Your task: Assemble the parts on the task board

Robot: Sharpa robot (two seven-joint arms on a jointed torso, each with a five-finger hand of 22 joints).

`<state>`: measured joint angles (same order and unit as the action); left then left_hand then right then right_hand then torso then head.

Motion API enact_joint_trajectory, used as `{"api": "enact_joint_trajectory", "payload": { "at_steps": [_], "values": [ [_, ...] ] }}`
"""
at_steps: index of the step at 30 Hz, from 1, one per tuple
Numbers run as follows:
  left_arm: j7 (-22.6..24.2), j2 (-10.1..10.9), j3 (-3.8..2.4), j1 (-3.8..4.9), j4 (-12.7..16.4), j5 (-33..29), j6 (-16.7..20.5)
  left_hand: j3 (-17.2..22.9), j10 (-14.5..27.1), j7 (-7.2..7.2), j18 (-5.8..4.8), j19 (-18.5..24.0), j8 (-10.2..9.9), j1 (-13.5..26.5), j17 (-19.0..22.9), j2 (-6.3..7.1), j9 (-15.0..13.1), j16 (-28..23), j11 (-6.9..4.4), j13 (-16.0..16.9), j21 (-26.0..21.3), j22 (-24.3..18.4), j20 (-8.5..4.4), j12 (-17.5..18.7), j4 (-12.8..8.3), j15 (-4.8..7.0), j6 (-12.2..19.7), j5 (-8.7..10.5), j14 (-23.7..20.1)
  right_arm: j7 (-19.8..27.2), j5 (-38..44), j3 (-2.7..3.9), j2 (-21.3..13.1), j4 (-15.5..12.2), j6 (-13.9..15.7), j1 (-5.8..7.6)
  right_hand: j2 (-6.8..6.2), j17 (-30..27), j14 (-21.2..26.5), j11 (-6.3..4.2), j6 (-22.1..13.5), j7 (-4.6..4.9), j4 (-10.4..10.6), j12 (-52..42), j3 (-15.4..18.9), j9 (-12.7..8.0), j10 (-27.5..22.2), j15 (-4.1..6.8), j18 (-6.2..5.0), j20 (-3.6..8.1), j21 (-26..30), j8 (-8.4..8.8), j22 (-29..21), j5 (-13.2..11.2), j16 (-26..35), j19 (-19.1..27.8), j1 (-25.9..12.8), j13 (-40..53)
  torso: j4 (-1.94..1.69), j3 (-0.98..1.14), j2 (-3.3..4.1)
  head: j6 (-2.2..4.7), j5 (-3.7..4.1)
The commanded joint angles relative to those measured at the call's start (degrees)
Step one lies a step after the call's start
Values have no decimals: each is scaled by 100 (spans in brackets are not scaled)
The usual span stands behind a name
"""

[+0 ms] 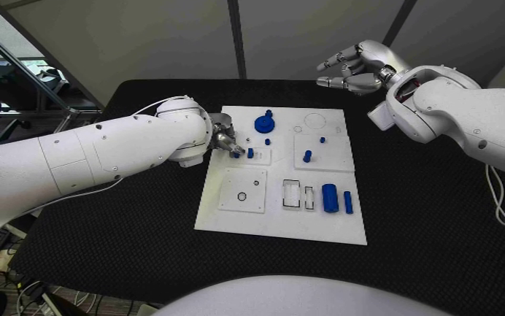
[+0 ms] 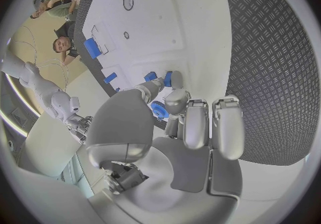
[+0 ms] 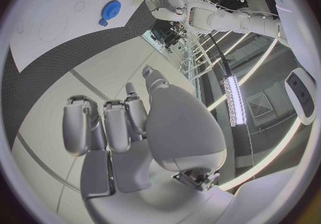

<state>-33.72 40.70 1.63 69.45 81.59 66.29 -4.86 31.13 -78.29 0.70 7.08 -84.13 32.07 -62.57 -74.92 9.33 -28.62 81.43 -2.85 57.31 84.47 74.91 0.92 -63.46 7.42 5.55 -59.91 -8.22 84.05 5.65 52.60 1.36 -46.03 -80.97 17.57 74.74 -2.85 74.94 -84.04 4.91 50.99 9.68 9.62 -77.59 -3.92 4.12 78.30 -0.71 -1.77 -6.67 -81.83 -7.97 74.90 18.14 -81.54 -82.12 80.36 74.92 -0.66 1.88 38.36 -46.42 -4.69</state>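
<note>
The white task board (image 1: 284, 217) lies in the middle of the black table. My left hand (image 1: 224, 141) hovers at the board's left edge, and its thumb and a finger pinch a small blue peg (image 1: 250, 152). The left wrist view shows that peg (image 2: 168, 78) between the fingertips of the left hand (image 2: 181, 128), over the board (image 2: 154, 15). A blue gear-shaped part (image 1: 264, 122) stands at the board's back. A large blue cylinder (image 1: 330, 198) and a slim blue bar (image 1: 348, 201) lie at the right. My right hand (image 1: 356, 68) hangs raised behind the board's far right corner, holding nothing.
More small blue pegs (image 1: 307, 156) stand in the board's middle. Two rectangular recesses (image 1: 292, 193) and a square plate with a hole (image 1: 243, 188) sit on its near half. In the right wrist view my right hand (image 3: 134, 128) is far above the board (image 3: 40, 31).
</note>
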Motion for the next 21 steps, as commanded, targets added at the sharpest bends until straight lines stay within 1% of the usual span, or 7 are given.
{"api": "enact_joint_trajectory", "payload": {
  "at_steps": [1, 8, 12, 15, 18, 21],
  "values": [
    [-89, -12, 12, -13, -14, 0, -61, -49, -45, 18, -589, -402, -25, 32, -456, -22, 10, -5, -9, 18, 49, 1245, -37, -32, -9, 33, -36, 32, 334, 49, 7, 3, 2, -8, -23, 11, 18, 145, -283, -18, 29, 10, 31, 5, 11, -8, -4, 40, -109, 8, 38, -19, 501, 38, 26, 24, -57, 44, -7, 1, -3, 1, 4],
    [-101, -10, 12, -13, -78, 0, -19, -255, -44, 18, -590, -405, -32, 96, -457, -32, 30, -5, -12, 20, 51, 1250, -43, -32, 92, 39, -52, 31, 334, 44, 7, 3, -6, -12, -12, 11, 17, 138, -282, -18, 27, 10, 33, 13, 14, -9, -11, 40, -110, 9, 43, -19, 496, 40, 32, 26, -61, 34, -2, -1, -4, 11, 11],
    [-98, 2, 11, -13, -91, 0, 0, -565, -41, 20, -592, -408, -37, 192, -457, 7, 51, -6, -8, 23, 57, 1257, -41, -33, 222, 38, -74, 24, 333, 41, 7, 3, -14, -16, -7, 11, 17, 138, -282, -18, 27, 10, 33, 13, 14, -9, -11, 40, -110, 9, 43, -19, 496, 40, 32, 26, -61, 34, -2, -1, -4, 14, 11],
    [-81, 20, 10, -14, -82, 0, 16, -875, -35, 23, -593, -411, -47, 227, -458, 22, 72, -5, -8, 21, 61, 1263, -41, -29, 334, 38, -88, 19, 333, 40, 7, 3, -20, -19, -6, 11, 17, 138, -282, -18, 27, 10, 33, 13, 14, -9, -11, 40, -110, 9, 43, -19, 496, 40, 32, 26, -61, 34, -8, -2, -3, 23, 14],
    [-52, 37, 8, -14, -68, 1, 72, -1161, -33, 23, -596, -417, -59, 219, -459, 13, 95, -6, -4, 24, 73, 1273, -40, -29, 440, 42, -98, 14, 332, 41, 7, 3, -23, -20, -9, 11, 17, 138, -282, -18, 27, 10, 33, 13, 14, -9, -11, 40, -110, 9, 43, -19, 496, 40, 32, 26, -61, 34, -11, -5, -6, 32, 11],
    [-37, 49, 6, -15, -56, 2, 124, -1321, -33, 30, -597, -419, -64, 230, -461, -1, 107, -4, -2, 29, 76, 1277, -44, -31, 515, 37, -108, 19, 333, 42, 7, 3, -24, -20, -10, 11, 17, 138, -282, -18, 27, 10, 33, 13, 14, -9, -11, 40, -110, 9, 43, -19, 496, 40, 32, 26, -61, 34, -11, -5, -3, 34, 10]
  ]
}}
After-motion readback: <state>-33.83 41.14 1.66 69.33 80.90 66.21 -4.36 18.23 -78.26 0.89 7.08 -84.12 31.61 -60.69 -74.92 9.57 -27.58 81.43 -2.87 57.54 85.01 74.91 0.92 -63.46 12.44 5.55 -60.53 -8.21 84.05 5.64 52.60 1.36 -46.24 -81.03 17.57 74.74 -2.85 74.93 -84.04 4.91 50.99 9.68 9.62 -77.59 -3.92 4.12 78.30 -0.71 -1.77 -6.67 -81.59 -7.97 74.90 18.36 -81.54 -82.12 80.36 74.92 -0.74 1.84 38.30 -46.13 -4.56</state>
